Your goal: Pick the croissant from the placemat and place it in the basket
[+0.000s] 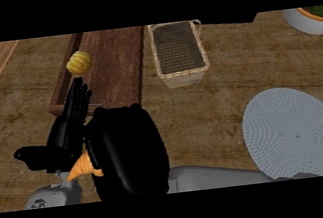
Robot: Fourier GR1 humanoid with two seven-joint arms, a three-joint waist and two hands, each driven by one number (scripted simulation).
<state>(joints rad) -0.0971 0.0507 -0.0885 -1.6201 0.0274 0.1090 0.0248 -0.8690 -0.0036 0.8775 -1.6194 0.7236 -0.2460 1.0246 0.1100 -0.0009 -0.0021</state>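
Observation:
My right hand is raised close to the view at lower centre, its black back turned towards me. It is curled round the croissant, of which only an orange tip shows at the hand's left edge. The round grey placemat lies at the lower right with nothing on it. The woven basket stands at the top centre, well beyond the right hand. My left hand rests open at the left, fingers straight and pointing up, just beside the croissant's tip.
A long dark wooden tray lies left of the basket, with a yellow ribbed object at its left rim. A white pot with a plant stands at the top right corner. Bare brown counter separates basket and placemat.

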